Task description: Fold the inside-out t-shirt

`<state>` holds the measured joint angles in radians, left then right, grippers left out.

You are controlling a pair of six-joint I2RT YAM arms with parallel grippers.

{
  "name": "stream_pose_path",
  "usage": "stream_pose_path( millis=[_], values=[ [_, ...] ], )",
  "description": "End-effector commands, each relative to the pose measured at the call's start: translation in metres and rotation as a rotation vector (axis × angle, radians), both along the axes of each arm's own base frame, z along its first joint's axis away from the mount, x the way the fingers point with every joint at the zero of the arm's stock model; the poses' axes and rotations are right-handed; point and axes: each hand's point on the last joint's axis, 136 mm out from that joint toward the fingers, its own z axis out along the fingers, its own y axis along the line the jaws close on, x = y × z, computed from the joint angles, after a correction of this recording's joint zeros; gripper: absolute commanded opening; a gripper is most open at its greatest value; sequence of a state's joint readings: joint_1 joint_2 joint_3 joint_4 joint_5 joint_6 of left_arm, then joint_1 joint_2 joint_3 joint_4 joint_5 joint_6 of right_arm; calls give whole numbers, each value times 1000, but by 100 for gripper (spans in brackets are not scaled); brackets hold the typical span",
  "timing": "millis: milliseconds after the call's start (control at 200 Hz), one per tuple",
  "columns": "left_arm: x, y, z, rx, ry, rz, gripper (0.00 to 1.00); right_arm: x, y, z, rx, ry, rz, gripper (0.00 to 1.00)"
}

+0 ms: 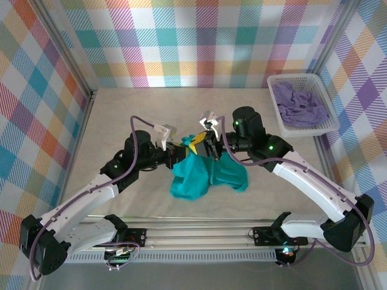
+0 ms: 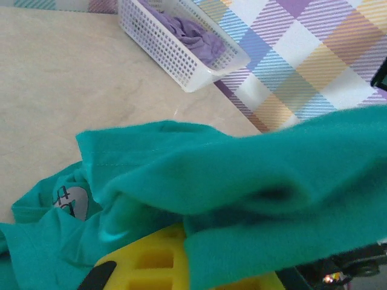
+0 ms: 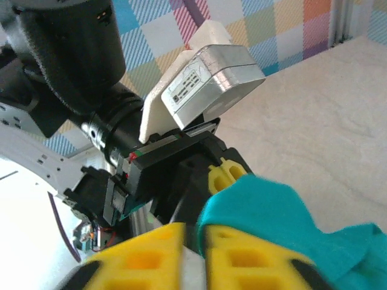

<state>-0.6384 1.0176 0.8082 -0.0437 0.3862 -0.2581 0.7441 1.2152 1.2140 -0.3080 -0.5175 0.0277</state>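
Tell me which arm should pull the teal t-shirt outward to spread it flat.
Left, probably. The left gripper is pinched shut on a raised bunch of the t-shirt; whether the right gripper actually grips the cloth is unclear.

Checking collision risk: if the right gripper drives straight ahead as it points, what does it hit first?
The shirt at the right gripper tips, then likely the left gripper just behind, pinching the same cloth. Depth unclear.
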Motion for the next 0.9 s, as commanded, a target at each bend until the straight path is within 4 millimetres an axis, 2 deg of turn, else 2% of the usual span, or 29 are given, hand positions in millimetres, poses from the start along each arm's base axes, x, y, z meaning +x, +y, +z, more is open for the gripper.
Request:
stream_pose_path(
  millis=[0, 30, 115, 180, 255, 305, 365, 470, 595, 685, 730, 750, 835, 895],
  values=[
    [2, 9, 19, -45, -115, 22, 0, -5, -19, 7, 34, -22, -4, 36],
    [0, 11, 21, -65, -129, 18, 0, -1, -27, 5, 45, -26, -25, 40],
    [-9, 14, 32, -129, -177, -16, 0, 27, -51, -11, 56, 31, -143, 47],
    [-15, 14, 38, -156, -201, -42, 0, 41, -56, -28, 54, 83, -176, 50],
    [-18, 14, 40, -168, -208, -53, 0, 44, -46, -47, 47, 138, -131, 54],
    [-19, 14, 41, -172, -208, -53, 0, 40, -36, -52, 79, 179, -58, 63],
    [-21, 13, 41, -178, -210, -66, 0, 37, -23, -57, 110, 196, 6, 68],
    [-25, 13, 41, -187, -218, -81, 0, 41, -6, -64, 126, 202, 67, 70],
    [-31, 17, 47, -197, -256, -87, 0, 47, 6, -73, 137, 252, 120, 73],
    [-33, 20, 52, -195, -282, -79, 0, 41, 13, -74, 164, 287, 200, 74],
    [-32, 22, 52, -189, -289, -66, 0, 36, 16, -72, 178, 288, 244, 70],
    [-31, 23, 51, -185, -288, -58, 0, 33, 17, -70, 182, 286, 263, 65],
    [-28, 26, 50, -179, -293, -29, 0, 26, 17, -64, 190, 271, 299, 30],
    [-25, 30, 49, -172, -294, 4, 0, 31, 12, -61, 172, 224, 241, 7]
  ],
)
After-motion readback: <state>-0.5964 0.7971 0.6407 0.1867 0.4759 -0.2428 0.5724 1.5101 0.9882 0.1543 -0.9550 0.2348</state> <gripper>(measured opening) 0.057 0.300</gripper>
